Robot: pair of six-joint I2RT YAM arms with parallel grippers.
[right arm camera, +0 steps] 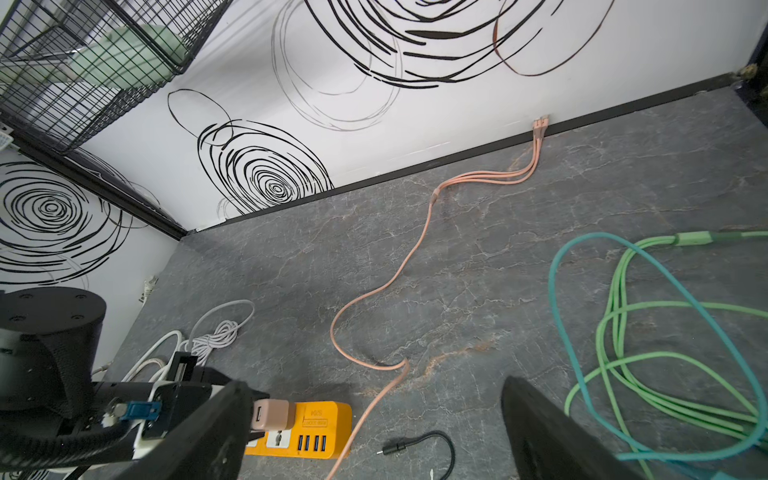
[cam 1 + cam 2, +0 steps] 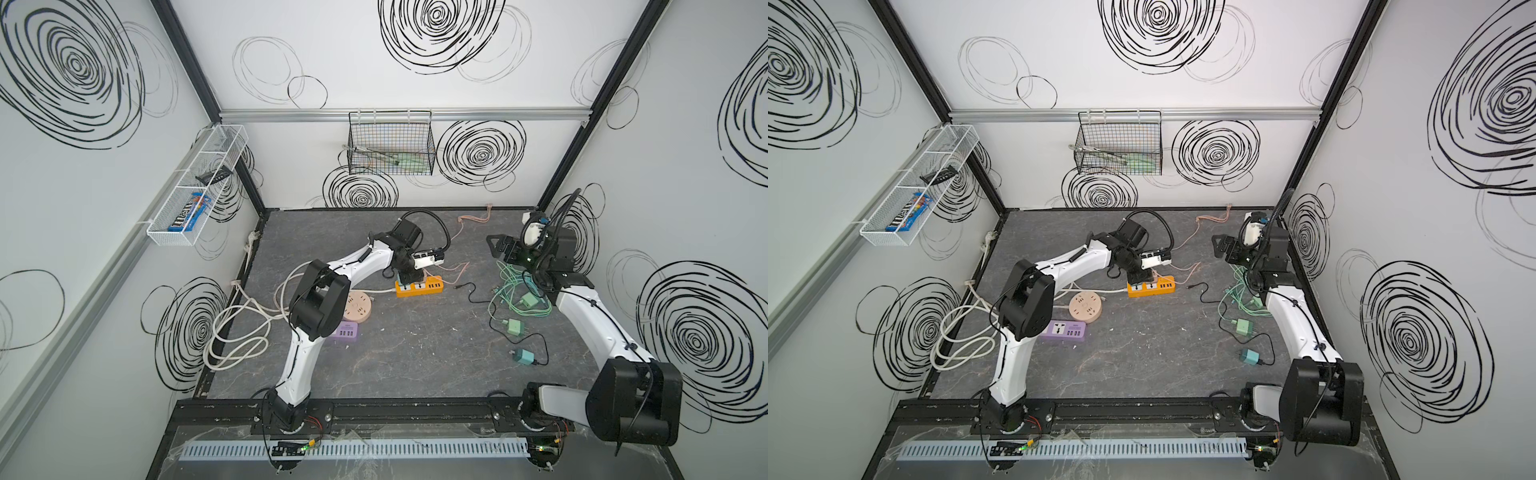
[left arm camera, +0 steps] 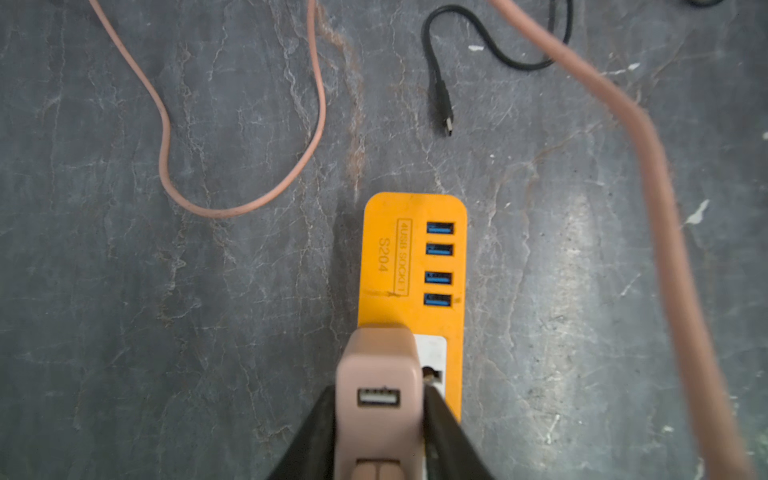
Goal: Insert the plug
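Observation:
A pink plug, a small charger block with a USB port on its face, stands upright on the white socket at one end of the orange power strip. My left gripper is shut on it, one black finger against each side. How deep its prongs sit is hidden. The right wrist view shows the same plug on the strip. In both top views the left gripper hangs over the strip mid-table. My right gripper hovers open at the back right, holding nothing.
A black cable with a loose tip lies just past the strip. The pink cable loops around it. Green cables and chargers lie under the right arm. A round beige strip, a purple strip and coiled white cord lie left.

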